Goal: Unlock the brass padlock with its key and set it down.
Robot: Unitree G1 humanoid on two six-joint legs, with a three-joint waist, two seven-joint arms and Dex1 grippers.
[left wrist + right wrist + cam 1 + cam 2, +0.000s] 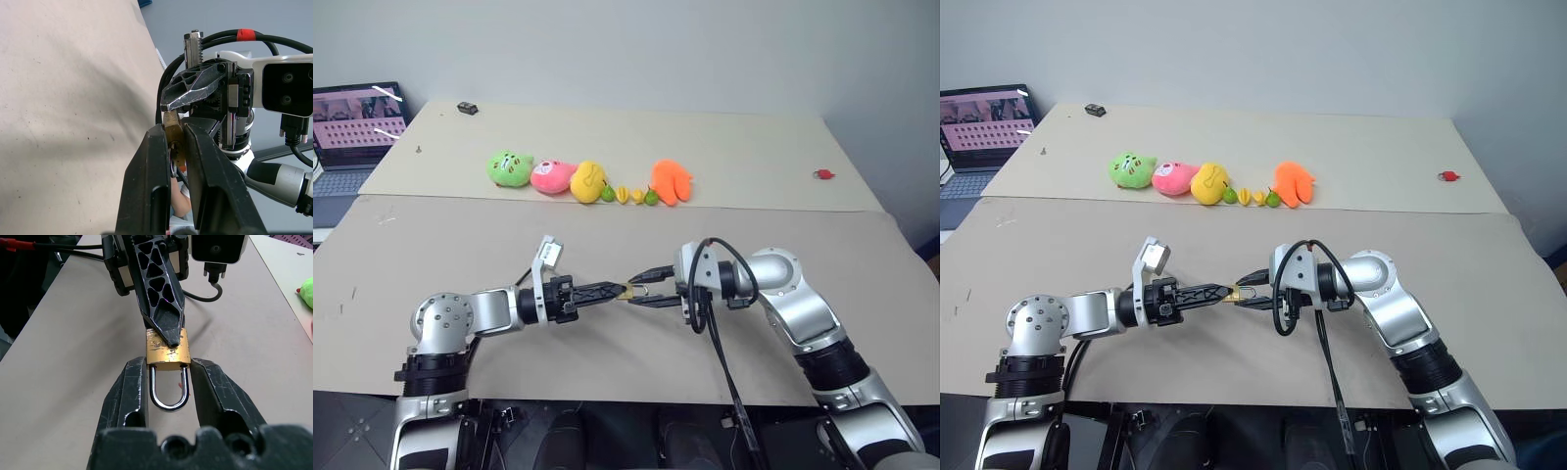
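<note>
The brass padlock [168, 349] hangs in mid-air above the cardboard-covered table [607, 235], on the robot's side of the row of plush toys [589, 180]. The right gripper [168, 363] clamps its gold body between both fingers, shackle closed. The left gripper [171, 142], fingers narrowed, pinches the same padlock from the opposite side.

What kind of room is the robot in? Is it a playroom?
More likely a lab or test room than a playroom. Plain tables covered in brown board stand against a bare wall, a laptop sits open at the side, and the plush toys are lined up in a neat row like test props.
</note>
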